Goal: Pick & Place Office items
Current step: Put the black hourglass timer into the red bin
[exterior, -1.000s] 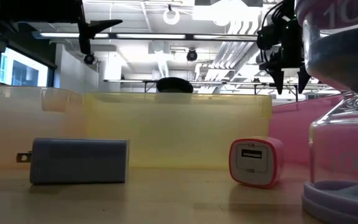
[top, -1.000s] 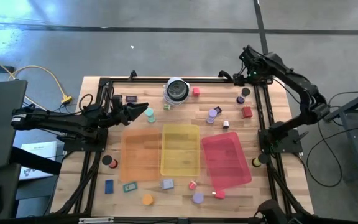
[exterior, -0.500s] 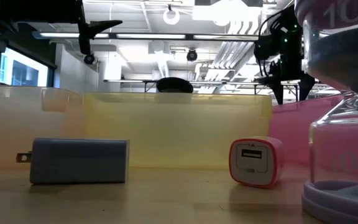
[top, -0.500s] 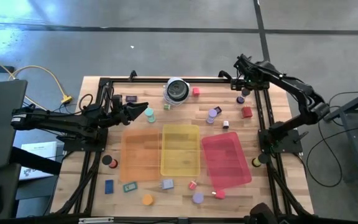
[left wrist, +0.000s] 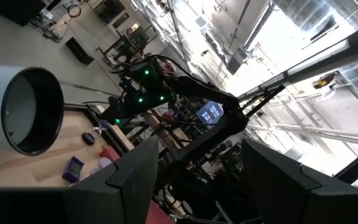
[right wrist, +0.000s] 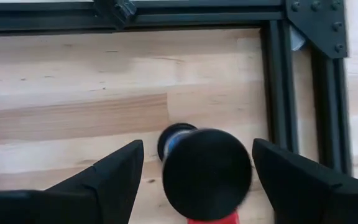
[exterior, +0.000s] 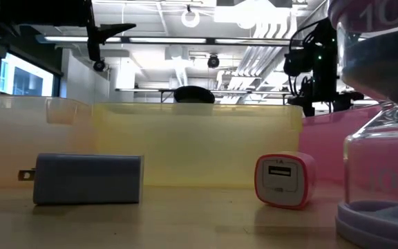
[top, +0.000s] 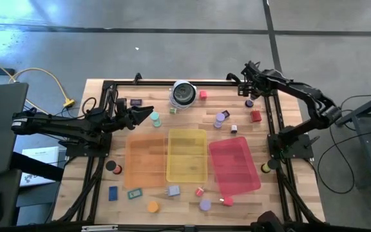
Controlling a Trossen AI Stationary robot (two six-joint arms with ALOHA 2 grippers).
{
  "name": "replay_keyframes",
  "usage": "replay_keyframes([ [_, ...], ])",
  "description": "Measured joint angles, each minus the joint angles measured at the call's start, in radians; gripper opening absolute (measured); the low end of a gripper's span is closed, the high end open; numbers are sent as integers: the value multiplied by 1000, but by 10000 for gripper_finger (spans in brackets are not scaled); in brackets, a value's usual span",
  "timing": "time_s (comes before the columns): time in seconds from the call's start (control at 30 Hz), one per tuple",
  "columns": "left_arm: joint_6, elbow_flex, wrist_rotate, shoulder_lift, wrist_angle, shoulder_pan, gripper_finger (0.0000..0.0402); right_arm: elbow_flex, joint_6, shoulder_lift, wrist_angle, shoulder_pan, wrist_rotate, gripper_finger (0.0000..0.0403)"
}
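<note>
From above, you can make out the small pieces near the right pincer (top: 248, 96); they are clear enough to tell apart. In the low view the hourglass (exterior: 382, 124) is cut off by the frame edge, and the trays (exterior: 199, 142) hide most of the worktop behind them. In the right wrist view the black disc (right wrist: 207, 174) is blurred and covers part of a second piece behind it.
</note>
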Motion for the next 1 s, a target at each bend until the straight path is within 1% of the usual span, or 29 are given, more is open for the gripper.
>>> replay_keyframes([
  [0.17, 0, 0, 0, 0, 0, 0, 224, -22, -14, 0, 49, 0, 19, 290],
  [0.3, -1, 0, 0, 0, 0, 0, 224, -34, -37, 0, 88, 0, 7, 290],
  [0.43, -1, 0, -2, 0, 0, 0, 224, -55, -40, 0, 102, 0, 5, 290],
  [0.6, -1, 0, -3, 0, 0, 0, 224, -78, -41, 0, 118, 0, 28, 290],
  [1.0, -4, 0, -6, 0, -10, 0, 224, -80, -45, 0, 138, 0, 30, 290],
])
